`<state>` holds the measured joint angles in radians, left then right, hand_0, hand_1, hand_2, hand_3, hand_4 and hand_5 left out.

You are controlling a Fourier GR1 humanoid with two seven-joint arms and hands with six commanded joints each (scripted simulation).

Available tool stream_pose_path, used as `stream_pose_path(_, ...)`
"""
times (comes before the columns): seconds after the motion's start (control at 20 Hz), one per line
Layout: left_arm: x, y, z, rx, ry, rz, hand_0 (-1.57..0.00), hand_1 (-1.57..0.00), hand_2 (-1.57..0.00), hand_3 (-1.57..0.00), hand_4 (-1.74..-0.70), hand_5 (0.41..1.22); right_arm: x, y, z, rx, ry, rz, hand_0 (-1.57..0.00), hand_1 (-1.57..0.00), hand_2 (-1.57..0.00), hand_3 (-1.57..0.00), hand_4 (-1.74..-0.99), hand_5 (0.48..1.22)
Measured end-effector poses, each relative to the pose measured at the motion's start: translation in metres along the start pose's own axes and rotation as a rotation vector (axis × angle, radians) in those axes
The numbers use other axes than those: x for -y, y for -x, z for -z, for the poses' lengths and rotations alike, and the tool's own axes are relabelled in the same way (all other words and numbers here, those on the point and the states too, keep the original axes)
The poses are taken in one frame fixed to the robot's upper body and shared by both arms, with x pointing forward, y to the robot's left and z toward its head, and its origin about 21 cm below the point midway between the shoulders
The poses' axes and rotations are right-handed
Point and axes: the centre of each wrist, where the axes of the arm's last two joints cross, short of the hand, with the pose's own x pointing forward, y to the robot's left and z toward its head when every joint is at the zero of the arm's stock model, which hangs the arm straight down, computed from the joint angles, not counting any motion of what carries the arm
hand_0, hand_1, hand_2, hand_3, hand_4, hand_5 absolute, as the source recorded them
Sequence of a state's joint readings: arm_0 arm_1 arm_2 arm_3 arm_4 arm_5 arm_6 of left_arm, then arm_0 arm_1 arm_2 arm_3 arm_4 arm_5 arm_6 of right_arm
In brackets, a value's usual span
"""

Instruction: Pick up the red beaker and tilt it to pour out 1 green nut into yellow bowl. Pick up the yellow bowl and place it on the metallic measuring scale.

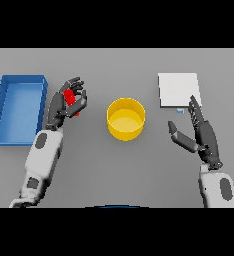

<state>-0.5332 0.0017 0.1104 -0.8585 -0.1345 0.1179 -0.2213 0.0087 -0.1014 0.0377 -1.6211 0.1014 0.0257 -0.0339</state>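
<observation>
Clasping the red beaker (70, 98), the left robot hand (64, 102) held it off the surface (89, 165), toward the left edge beside a blue tray (19, 80). The step in hand seemed the carry toward pouring: next, the beaker needed bringing over the yellow bowl (125, 119) at mid-surface and tilting. The right robot hand (201, 132) lay released beside the metallic scale (178, 89) near the far right. Fingers hid most of the beaker; no green nut could be made out.

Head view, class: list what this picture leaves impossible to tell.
- Small red beaker: mostly covered by the dark left hand curled round it; its contents are hidden.
- Round yellow bowl: whether a nut lies inside is too small to tell.
- White square scale: display too small; right hand overlaps its corner.
</observation>
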Motion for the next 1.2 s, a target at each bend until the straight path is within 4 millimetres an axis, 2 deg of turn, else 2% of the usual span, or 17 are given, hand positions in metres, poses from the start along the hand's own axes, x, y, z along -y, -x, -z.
stream_pose_path(0.05,0.003,0.002,-0.001,-0.004,-0.004,-0.020,-0.94,-0.92,-0.92,-0.83,-1.42,0.943,0.001,-0.001,0.000,0.003,-0.002,0.000,0.00,0.00,0.00,0.00,-1.290,0.646)
stream_pose_path(0.15,0.003,0.002,0.002,0.010,-0.015,-0.027,-1.17,-1.16,-1.15,-1.08,-1.53,1.043,0.001,-0.001,-0.005,0.018,-0.006,-0.002,0.00,0.00,0.00,0.00,-1.291,0.649)
stream_pose_path(0.3,0.007,0.001,0.004,0.033,-0.009,-0.003,-1.36,-1.36,-1.36,-1.18,-1.62,1.130,-0.004,-0.002,-0.005,0.001,-0.008,-0.005,0.00,0.00,0.00,0.00,-1.290,0.649)
stream_pose_path(0.4,0.013,0.000,0.002,0.036,0.005,-0.005,-1.44,-1.43,-1.43,-1.32,-1.56,1.163,-0.006,0.001,-0.001,-0.013,-0.006,-0.004,0.00,0.00,0.00,0.00,-1.287,0.647)
stream_pose_path(0.6,0.007,-0.008,0.007,0.054,0.018,0.042,-1.52,-1.52,-1.51,-1.47,-1.51,1.197,-0.003,0.000,0.003,0.004,-0.001,-0.010,0.00,0.00,0.00,0.00,-1.289,0.652)
stream_pose_path(0.7,0.008,-0.015,0.009,0.076,0.016,0.033,-1.54,-1.54,-1.54,-1.50,-1.50,1.206,-0.005,0.004,-0.002,0.028,-0.006,-0.009,0.00,0.00,0.00,0.00,-1.292,0.656)
stream_pose_path(0.95,0.003,-0.043,0.010,0.141,0.024,0.088,-1.56,-1.56,-1.56,-1.55,-1.50,1.216,-0.006,0.002,-0.007,0.031,-0.002,-0.022,0.00,0.00,0.00,0.00,-1.289,0.664)
stream_pose_path(1.1,0.000,-0.067,0.012,0.166,0.058,0.196,-1.57,-1.57,-1.56,-1.56,-1.62,1.174,-0.005,0.000,-0.003,0.037,-0.006,-0.025,0.00,0.00,0.00,0.00,-1.277,0.664)
stream_pose_path(1.2,0.002,-0.075,0.011,0.163,0.082,0.261,-1.57,-1.57,-1.56,-1.56,-1.62,1.165,-0.004,0.002,-0.005,0.027,-0.015,-0.027,0.00,0.00,0.00,0.00,-1.277,0.672)
